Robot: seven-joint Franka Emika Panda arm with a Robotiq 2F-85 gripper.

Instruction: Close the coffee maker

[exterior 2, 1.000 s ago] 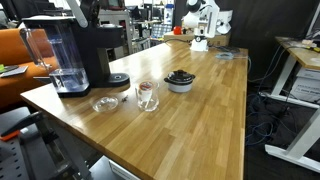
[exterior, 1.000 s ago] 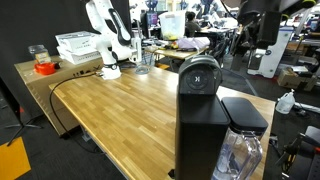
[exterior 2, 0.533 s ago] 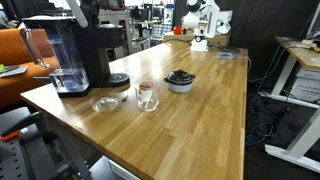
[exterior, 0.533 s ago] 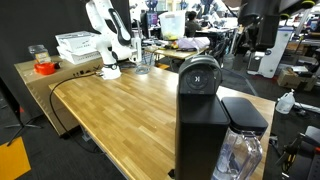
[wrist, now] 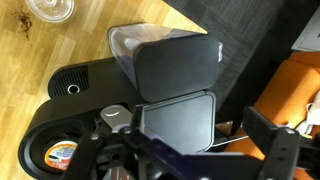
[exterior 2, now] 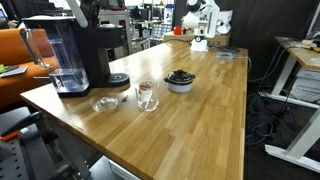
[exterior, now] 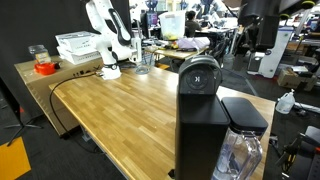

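Note:
The coffee maker (exterior: 203, 115) is a tall black boxy machine at the near end of the wooden table, and it also shows in an exterior view (exterior 2: 82, 55). Its rounded top with the round silver emblem (exterior: 200, 76) is tilted up, emblem facing sideways. The clear water tank (exterior: 240, 155) with a black cap stands beside it. In the wrist view I look straight down on the coffee maker (wrist: 90, 140) and the tank cap (wrist: 178, 65). My gripper (wrist: 185, 162) is open, its dark fingers spread wide above the machine, touching nothing.
On the wooden table (exterior 2: 200, 110) stand a drinking glass (exterior 2: 146, 95), a small glass dish (exterior 2: 103, 103) and a bowl (exterior 2: 180, 80). A white robot arm (exterior: 103, 35), stacked white boxes (exterior: 78, 45) and a red-lidded jar (exterior: 43, 65) are at the far end.

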